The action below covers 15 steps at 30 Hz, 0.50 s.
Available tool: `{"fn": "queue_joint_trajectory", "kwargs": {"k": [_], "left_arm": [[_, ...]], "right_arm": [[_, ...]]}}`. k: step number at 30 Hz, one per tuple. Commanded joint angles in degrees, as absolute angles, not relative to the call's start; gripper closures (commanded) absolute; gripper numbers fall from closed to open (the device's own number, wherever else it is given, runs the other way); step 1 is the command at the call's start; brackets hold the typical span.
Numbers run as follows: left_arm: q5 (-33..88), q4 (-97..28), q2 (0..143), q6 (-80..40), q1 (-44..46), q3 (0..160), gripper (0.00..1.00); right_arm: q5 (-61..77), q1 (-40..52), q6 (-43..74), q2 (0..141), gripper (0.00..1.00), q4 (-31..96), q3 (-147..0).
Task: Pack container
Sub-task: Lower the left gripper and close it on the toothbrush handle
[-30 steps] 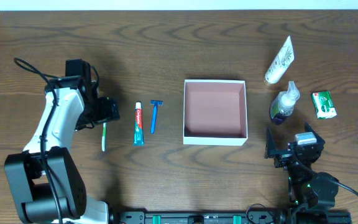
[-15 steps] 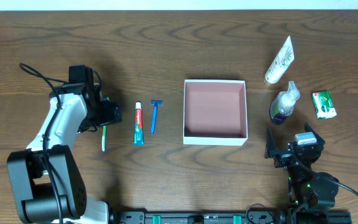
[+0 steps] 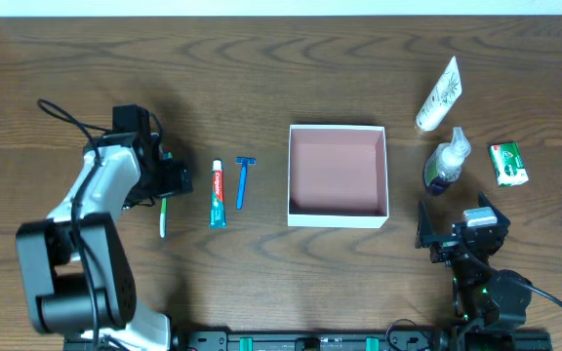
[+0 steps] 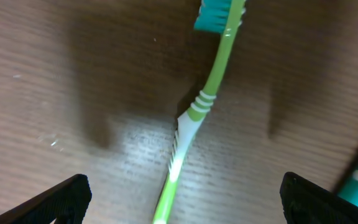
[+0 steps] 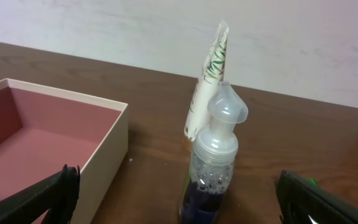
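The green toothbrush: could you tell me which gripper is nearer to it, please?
Left. The left gripper hangs open directly over the green toothbrush; the right gripper sits far beyond the container, near the pump bottle.

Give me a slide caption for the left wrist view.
Open left gripper hovering over a green toothbrush lying on the wooden table.

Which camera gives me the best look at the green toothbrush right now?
Left wrist: the toothbrush is seen close up, bristles and most of the handle, lying between the open fingers. Overhead shows only its lower handle and a bit of its head end poking out from under the left gripper. Right wrist doesn't show it at all.
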<state>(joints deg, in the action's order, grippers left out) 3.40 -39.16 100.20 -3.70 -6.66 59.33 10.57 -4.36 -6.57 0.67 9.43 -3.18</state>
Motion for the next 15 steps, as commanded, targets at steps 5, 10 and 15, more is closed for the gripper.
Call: {"fn": "queue_joint_trajectory", "kwargs": {"k": [5, 10, 15], "left_arm": [[2.46, -37.8, 103.07, -0.8, -6.74, 59.09, 0.02], [2.35, -37.19, 103.07, -0.62, -6.74, 59.09, 0.02], [2.37, -37.08, 103.09, -0.67, -6.74, 59.09, 0.02]], "right_arm": [[10.55, -3.68, -7.38, 0.3, 0.01, 9.47, -2.9], [10.55, -3.68, -7.38, 0.3, 0.01, 9.47, -2.9], [10.55, -3.68, -7.38, 0.3, 0.01, 9.47, -2.9]]}}
